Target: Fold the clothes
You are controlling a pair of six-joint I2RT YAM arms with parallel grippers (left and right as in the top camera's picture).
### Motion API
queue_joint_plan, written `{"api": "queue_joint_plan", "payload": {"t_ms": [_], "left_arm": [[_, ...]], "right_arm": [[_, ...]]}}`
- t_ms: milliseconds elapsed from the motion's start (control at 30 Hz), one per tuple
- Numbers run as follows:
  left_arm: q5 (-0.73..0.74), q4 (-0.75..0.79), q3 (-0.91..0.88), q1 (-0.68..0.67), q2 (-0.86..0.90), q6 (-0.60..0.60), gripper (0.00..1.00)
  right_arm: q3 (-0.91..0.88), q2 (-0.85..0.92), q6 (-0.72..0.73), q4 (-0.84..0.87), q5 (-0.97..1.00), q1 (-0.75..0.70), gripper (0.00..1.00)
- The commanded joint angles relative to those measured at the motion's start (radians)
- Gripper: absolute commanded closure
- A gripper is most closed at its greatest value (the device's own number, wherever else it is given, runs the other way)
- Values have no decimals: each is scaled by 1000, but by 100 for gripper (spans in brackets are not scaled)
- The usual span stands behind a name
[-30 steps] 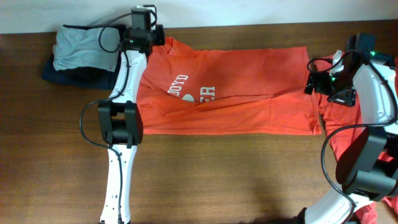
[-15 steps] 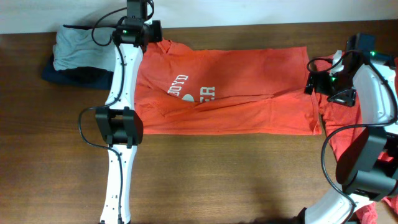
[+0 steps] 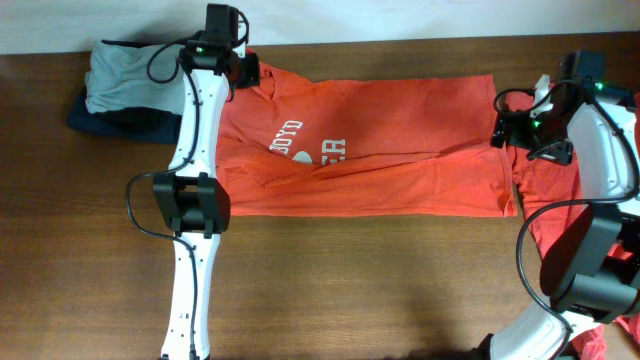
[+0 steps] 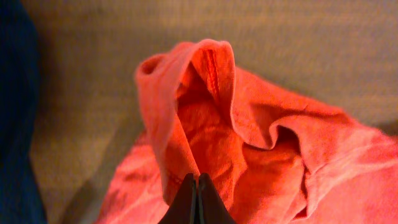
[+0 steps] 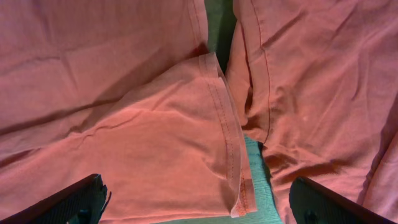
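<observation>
**Left jaws pinch shirt, right jaws spread**

The orange-red cotton T-shirt (image 3: 400, 150) with white chest lettering lies folded lengthwise on the brown wooden table (image 3: 380, 290). The left gripper (image 4: 197, 198) is clenched on a bunched fold at the shirt's left end. The right gripper (image 5: 198, 202) hovers over the shirt's right hem with its jaws spread wide, just beside a second orange-red garment (image 5: 311, 93).
</observation>
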Motion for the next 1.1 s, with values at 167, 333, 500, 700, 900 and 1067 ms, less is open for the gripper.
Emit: {"api": "queue_joint_plan", "payload": {"t_ms": [167,333,500,700,900,1067], "left_arm": [[-38,-109,67,0,2,1,75],[-45,-150,149,1,-16,-42,43],[3,-42,144,-10,-27,-123,42],[6,92,114,-68,-15,-168,43],[-98,102,114,-92,34,-233,47],[-101,103,114,-89,58,-281,51]], "right_arm": [[-3,-5,-13,-5,-2,-1,1],[-3,-5,-12,-4,-2,-1,1],[-3,-5,-12,-3,-2,-1,1],[-6,-4,-12,-3,-2,-1,1],[-42,-4,-12,24,-2,-1,1],[-67,-3,-13,65,-2,-1,1]]}}
